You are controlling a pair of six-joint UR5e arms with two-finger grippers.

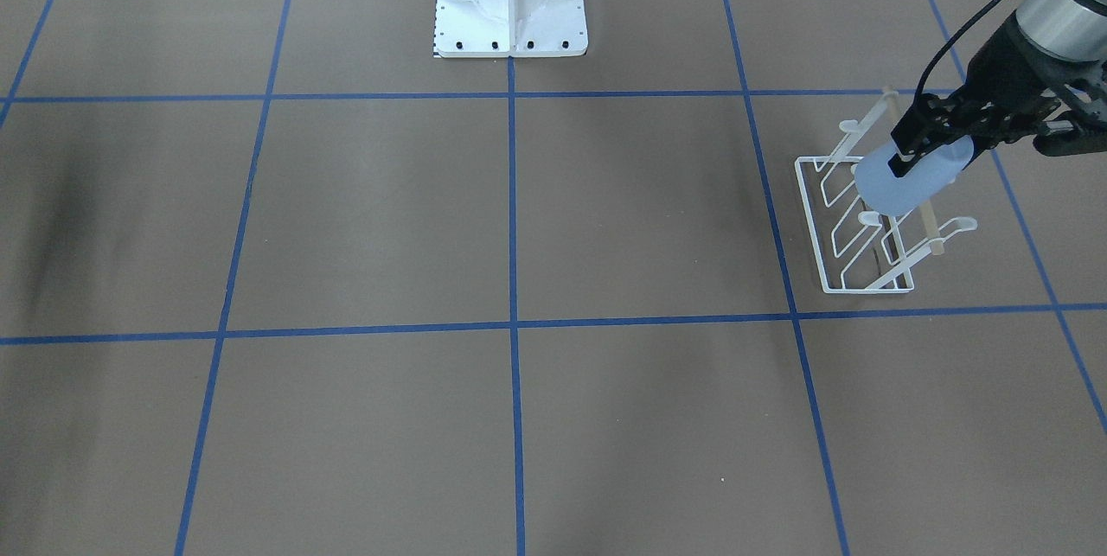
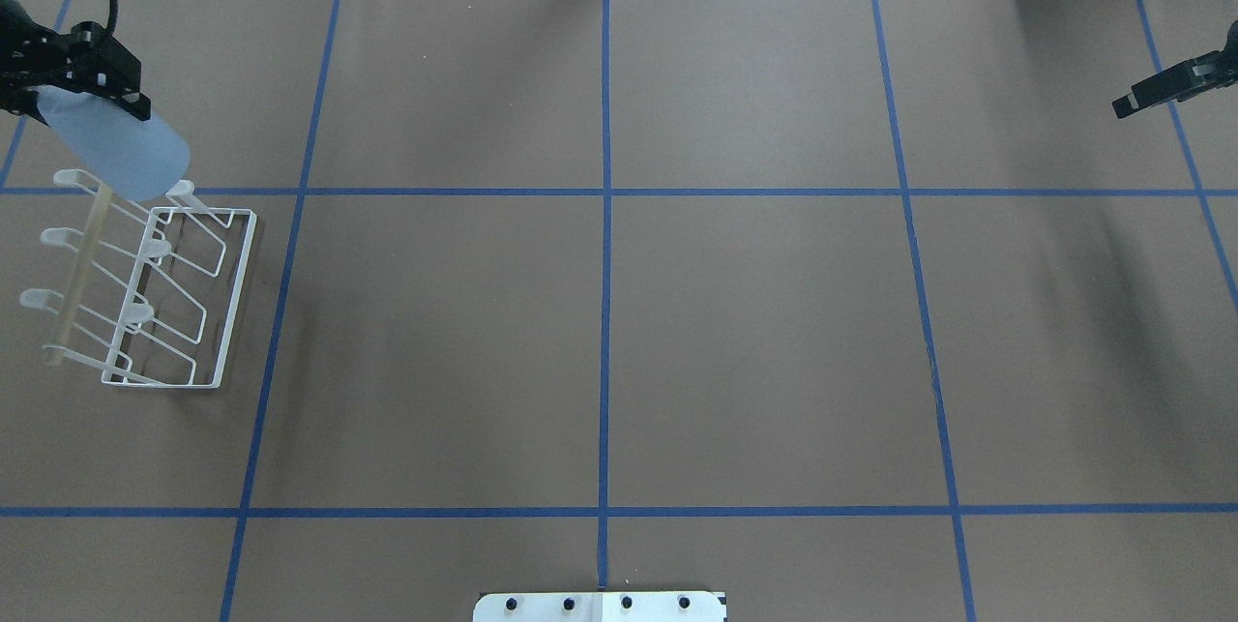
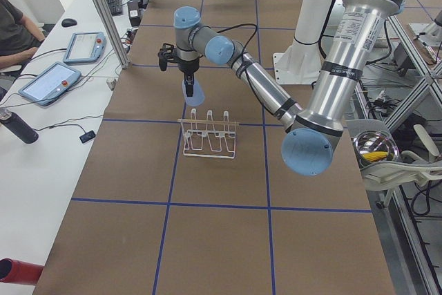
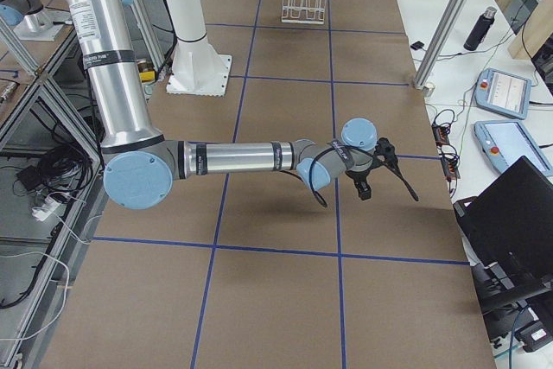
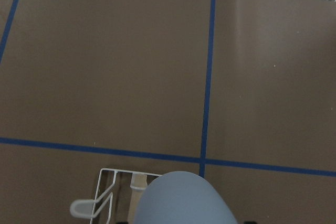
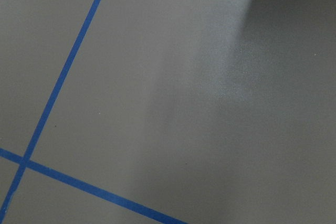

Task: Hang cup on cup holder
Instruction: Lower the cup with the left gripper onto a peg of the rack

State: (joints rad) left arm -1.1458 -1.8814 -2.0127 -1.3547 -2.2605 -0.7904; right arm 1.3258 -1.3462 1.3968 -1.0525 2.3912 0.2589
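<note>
Left tool (image 2: 70, 104) clamped on the cup (image 2: 121, 153), mouth tilted down just above the cup holder (image 2: 238, 293) at the tabletop's left edge. Apparently clear of the end prong (image 2: 181, 188): centre the mouth over it, lower gently

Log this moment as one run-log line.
left gripper: shut on cup | cup: tilted, over end of cup holder, not hung | cup holder: on table, empty | right gripper: open, empty, far side
</note>
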